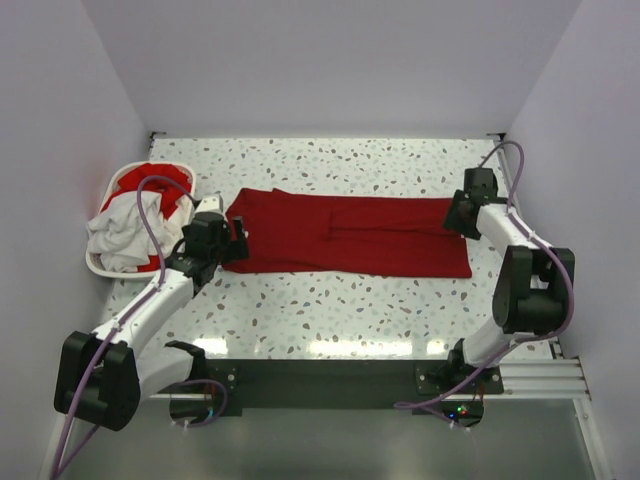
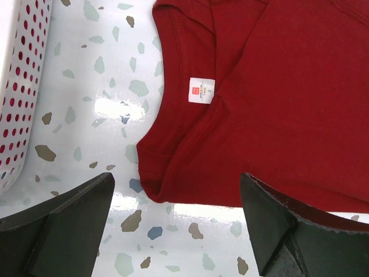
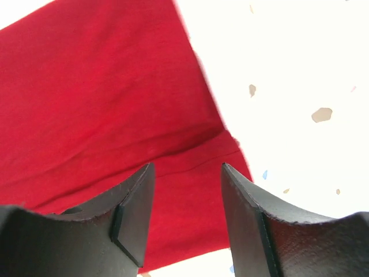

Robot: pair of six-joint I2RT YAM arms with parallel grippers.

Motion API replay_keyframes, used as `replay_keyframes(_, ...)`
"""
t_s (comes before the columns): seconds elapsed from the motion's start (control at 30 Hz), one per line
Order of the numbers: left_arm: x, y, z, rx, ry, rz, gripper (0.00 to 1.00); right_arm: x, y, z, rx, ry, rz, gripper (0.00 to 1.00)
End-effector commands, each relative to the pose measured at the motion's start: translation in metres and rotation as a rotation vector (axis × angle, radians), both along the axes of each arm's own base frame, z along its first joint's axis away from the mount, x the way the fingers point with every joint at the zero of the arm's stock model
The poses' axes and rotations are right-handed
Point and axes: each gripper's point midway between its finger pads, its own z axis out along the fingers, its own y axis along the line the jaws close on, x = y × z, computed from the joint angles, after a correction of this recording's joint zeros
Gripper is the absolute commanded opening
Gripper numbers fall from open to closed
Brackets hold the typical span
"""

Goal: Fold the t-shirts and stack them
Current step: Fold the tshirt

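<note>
Red t-shirt is lying flat across the bench, its collar sitting below the wide-apart left fingers and its hem below the parted, empty right fingers, so both should be pinching matching corners evenly.

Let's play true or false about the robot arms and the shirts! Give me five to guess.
1. A red t-shirt lies flat on the speckled table. True.
2. The white shirt lies on the table between the arms. False: it hangs in the basket on the left, with another red shirt.
3. The left gripper is open wide. True.
4. The neck label on the red t-shirt is blue. False: it is white.
5. The right gripper is at the collar. False: it is at the other end, and the left gripper is at the collar.
</note>
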Motion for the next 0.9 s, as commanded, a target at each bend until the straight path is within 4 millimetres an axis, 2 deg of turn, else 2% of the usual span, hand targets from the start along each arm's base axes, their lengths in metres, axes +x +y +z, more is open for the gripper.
replay_keyframes(0.0,0.009,0.001,0.014,-0.011,-0.053,0.01,0.94,0.005,-0.013,-0.006,-0.001,-0.004,-0.081,0.52)
replay_keyframes(0.13,0.01,0.001,0.016,-0.01,-0.056,0.009,0.94,0.008,-0.014,-0.019,-0.001,0.029,-0.094,0.51)
replay_keyframes(0.43,0.01,0.001,0.014,-0.005,-0.05,0.006,0.94,0.009,-0.017,-0.034,-0.004,0.063,-0.126,0.5)
replay_keyframes(0.53,0.01,0.001,0.013,-0.005,-0.048,0.003,0.94,0.008,-0.018,-0.034,-0.007,0.066,-0.123,0.42)
replay_keyframes(0.57,0.01,0.001,0.013,-0.005,-0.048,0.003,0.94,0.008,-0.018,-0.033,-0.009,0.062,-0.12,0.33)
replay_keyframes(0.7,0.01,0.001,0.013,-0.004,-0.047,0.002,0.94,0.007,-0.018,-0.028,-0.013,0.066,-0.112,0.1)
replay_keyframes(0.73,0.01,0.001,0.013,-0.004,-0.047,0.002,0.94,0.008,-0.019,-0.024,-0.017,0.057,-0.113,0.01)
replay_keyframes(0.87,0.01,0.001,0.013,-0.004,-0.047,0.002,0.94,0.009,-0.019,-0.012,-0.024,0.039,-0.1,0.0)
